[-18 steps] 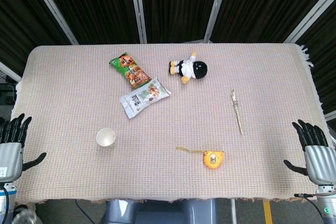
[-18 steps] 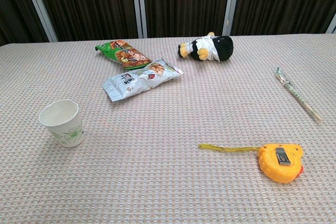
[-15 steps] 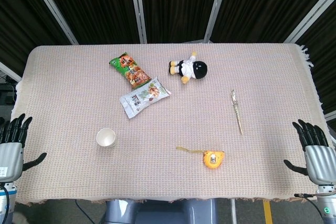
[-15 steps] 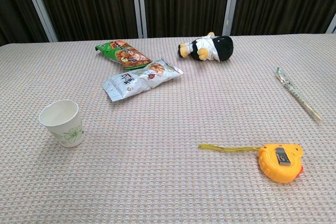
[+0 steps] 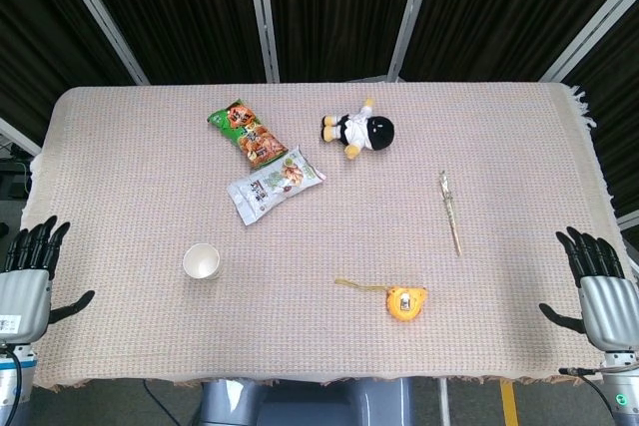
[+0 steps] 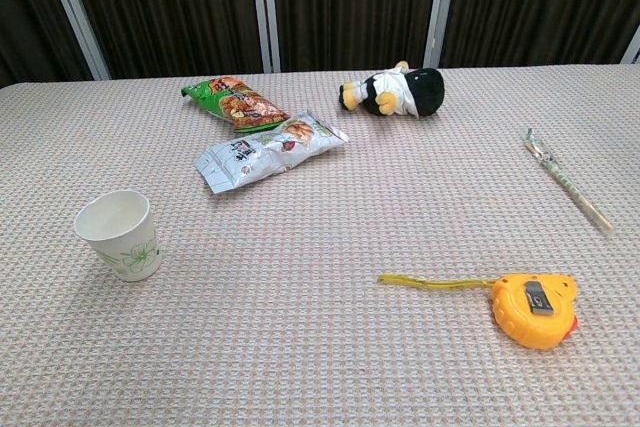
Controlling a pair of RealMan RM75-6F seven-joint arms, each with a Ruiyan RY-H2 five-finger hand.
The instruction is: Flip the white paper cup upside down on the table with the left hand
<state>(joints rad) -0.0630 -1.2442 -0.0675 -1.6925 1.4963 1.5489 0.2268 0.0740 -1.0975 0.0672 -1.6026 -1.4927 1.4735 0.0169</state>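
Note:
The white paper cup stands upright, mouth up, on the woven tablecloth at the front left; the chest view shows the cup with a green leaf print. My left hand hovers off the table's left front edge, well left of the cup, fingers spread and holding nothing. Off the right front edge, my right hand is likewise spread and empty. Neither hand appears in the chest view.
A green snack bag and a white snack bag lie behind the cup. A plush doll lies at the back centre, a wrapped chopstick at the right, an orange tape measure at the front.
My left hand has drifted slightly rightward and down along the table's left edge. The cup and the right hand have not moved.

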